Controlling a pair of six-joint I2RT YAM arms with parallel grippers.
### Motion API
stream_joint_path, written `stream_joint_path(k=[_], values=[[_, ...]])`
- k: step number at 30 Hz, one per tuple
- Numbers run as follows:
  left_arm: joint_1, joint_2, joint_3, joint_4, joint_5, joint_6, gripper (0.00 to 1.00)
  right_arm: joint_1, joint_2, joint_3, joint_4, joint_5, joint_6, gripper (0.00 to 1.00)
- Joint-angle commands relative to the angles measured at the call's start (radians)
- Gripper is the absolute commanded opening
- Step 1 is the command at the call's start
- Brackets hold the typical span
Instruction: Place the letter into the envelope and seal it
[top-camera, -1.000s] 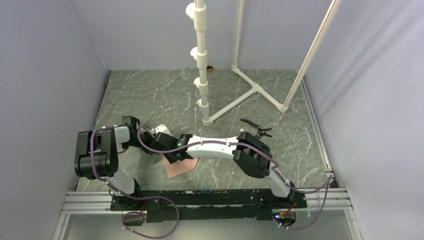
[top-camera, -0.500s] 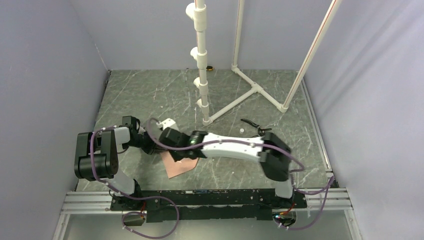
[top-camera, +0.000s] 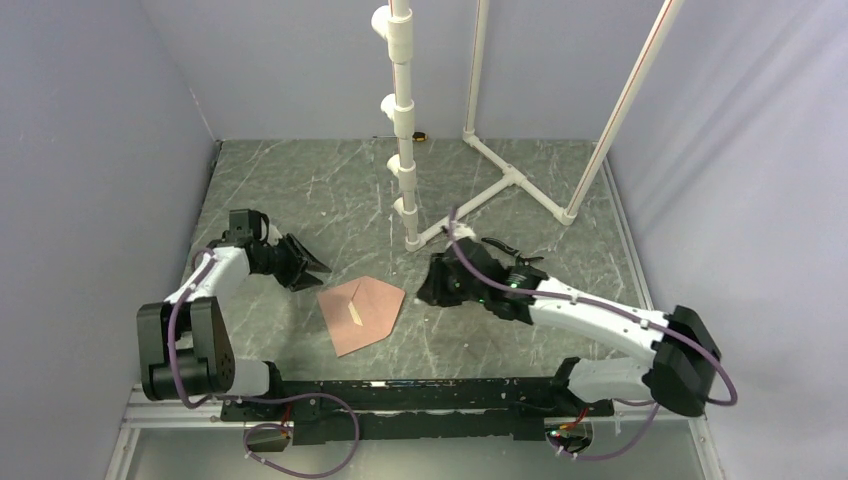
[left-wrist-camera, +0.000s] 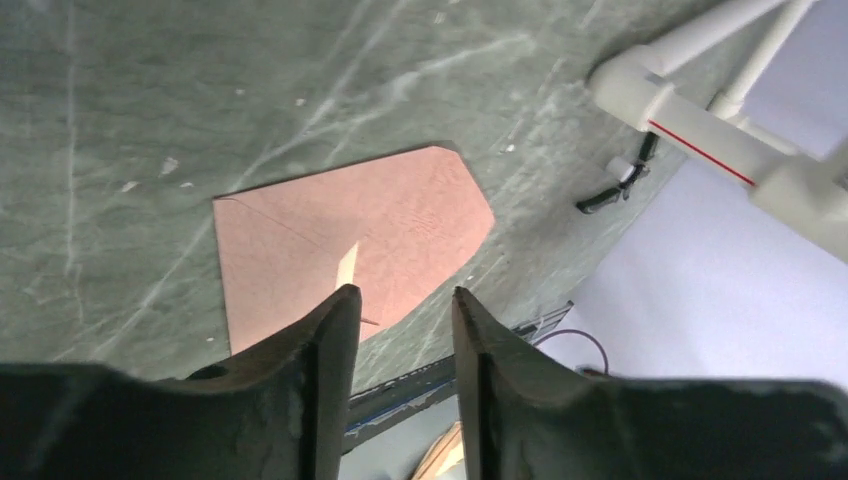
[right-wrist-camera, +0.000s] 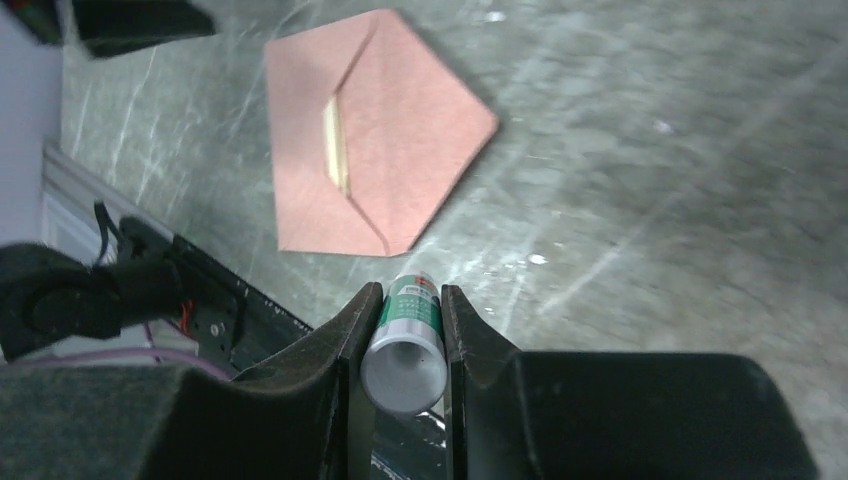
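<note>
Envelope (right-wrist-camera: 410, 130) lies flat on the tabletop (top-camera: 300, 180) between both sets of jaws, only a sliver of letter (right-wrist-camera: 335, 145) showing at its mouth, so insertion looks done and sealing remains; left jaws stand apart and empty, right jaws clamp a glue stick (right-wrist-camera: 405, 345).

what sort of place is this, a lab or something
Most likely a robot lab test cell: plain grey walls box in a marbled tabletop, the left arm and right arm sit on a metal rail, and a white PVC pipe frame stands behind.
</note>
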Motion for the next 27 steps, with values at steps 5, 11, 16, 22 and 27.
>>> stream_joint_path(k=[5,11,16,22,27], values=[[-0.005,-0.14,0.077,-0.17,-0.048,0.077,0.68,-0.28,-0.145,-0.248,0.212,-0.257,0.267,0.0],[-0.003,-0.19,-0.01,-0.119,0.034,0.095,0.9,-0.475,-0.148,-0.419,0.438,-0.446,0.451,0.0],[-0.008,-0.167,-0.045,-0.11,0.095,0.114,0.88,-0.602,-0.091,-0.53,0.601,-0.563,0.548,0.04],[-0.009,-0.15,-0.025,-0.126,0.068,0.1,0.87,-0.731,0.032,-0.567,0.754,-0.664,0.577,0.06],[-0.008,-0.115,-0.018,-0.129,0.067,0.105,0.85,-0.799,0.142,-0.534,0.816,-0.701,0.575,0.06]])
